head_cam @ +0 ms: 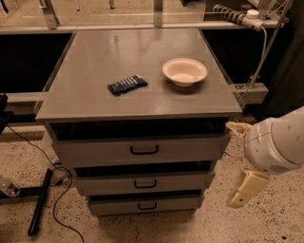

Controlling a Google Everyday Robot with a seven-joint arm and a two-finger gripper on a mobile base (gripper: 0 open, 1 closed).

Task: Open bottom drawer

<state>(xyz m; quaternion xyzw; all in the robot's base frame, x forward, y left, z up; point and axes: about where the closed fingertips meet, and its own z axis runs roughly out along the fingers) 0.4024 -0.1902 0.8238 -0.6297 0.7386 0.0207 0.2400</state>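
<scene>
The grey cabinet has three drawers stacked at its front. The bottom drawer is the narrowest and lowest, with a small black loop handle, and it stands shut. The middle drawer and the top drawer sit above it. My gripper hangs cream-coloured below the white arm, to the right of the cabinet at about the height of its top. It is apart from the bottom drawer and well above it, holding nothing that I can see.
A white bowl and a dark blue packet lie on the cabinet top. A black bar and cables lie on the speckled floor at the left. A power strip sits at the back right.
</scene>
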